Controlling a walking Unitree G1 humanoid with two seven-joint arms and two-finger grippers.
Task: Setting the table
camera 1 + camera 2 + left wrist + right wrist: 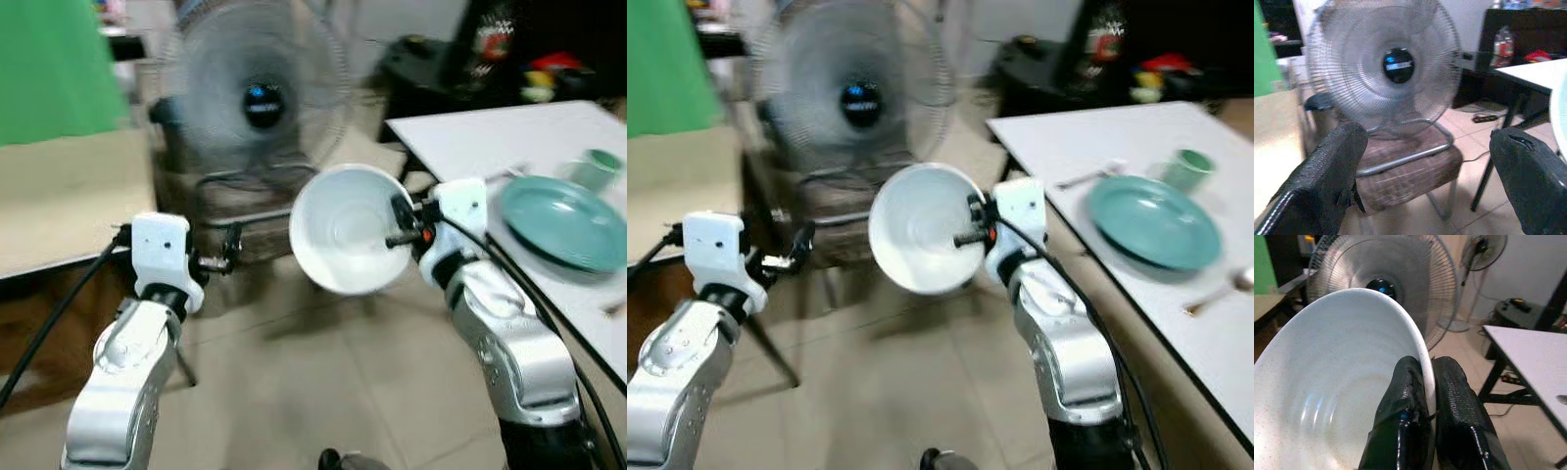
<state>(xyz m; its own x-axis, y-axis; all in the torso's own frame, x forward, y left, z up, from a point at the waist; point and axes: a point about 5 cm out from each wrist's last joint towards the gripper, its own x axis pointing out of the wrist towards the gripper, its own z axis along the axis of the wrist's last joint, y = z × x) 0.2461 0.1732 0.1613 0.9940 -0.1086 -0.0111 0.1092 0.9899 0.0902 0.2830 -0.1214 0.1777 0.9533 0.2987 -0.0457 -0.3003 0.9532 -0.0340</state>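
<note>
The right hand [1429, 396] pinches the rim of a white bowl [345, 230], held in the air left of the white counter [1087, 132]. The left hand [1430, 181] hangs released, fingers spread, near a fan [257, 96].

Your right gripper [972, 223] pinches the rim of a white bowl [916, 230], tipped on its side above the tiled floor [882, 392]; your left gripper [795, 250] is raised beside it, well apart; behind them a fan [854, 93] stands on a chair; to your right, a white table [1097, 132] carries a teal plate [1154, 221], a green cup [1188, 167] and a spoon [1223, 290].
</note>
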